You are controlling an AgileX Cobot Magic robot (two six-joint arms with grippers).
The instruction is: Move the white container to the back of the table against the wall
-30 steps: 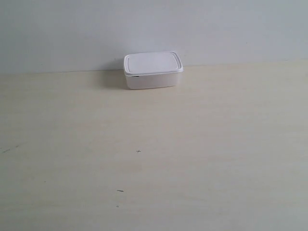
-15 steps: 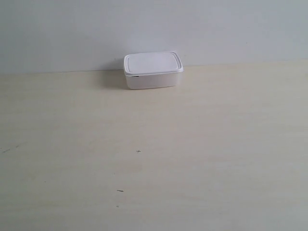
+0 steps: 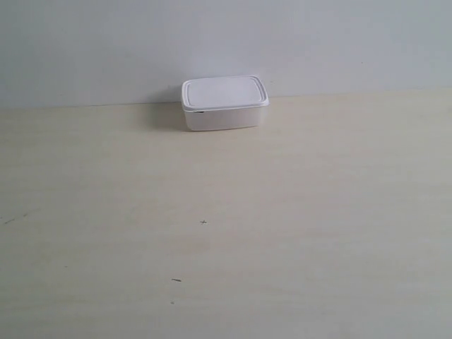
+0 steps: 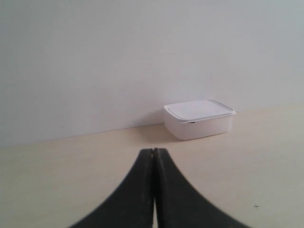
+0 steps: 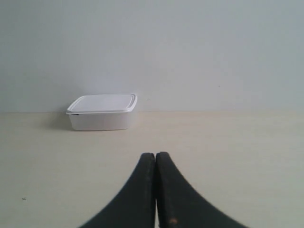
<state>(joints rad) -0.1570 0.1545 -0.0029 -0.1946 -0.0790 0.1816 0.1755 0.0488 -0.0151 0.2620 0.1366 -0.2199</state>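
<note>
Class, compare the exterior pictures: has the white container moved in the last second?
No. The white container keeps the same place by the wall, same gap to the small cross mark on the table, in all three exterior pictures.

Table (image 3: 304, 233): broad, pale cream top with faint wood grain; its far edge meets the wall (image 3: 318, 42).
On the table: one white box (image 3: 222, 119), rounded at the corners, standing flat with its lid (image 3: 223, 92) on.
Box position: at the far edge, close up to the wall; actual contact can't be made out.
Marks: a few tiny dark specks (image 3: 203, 222) on the nearer part of the top, well apart from the box.
</note>
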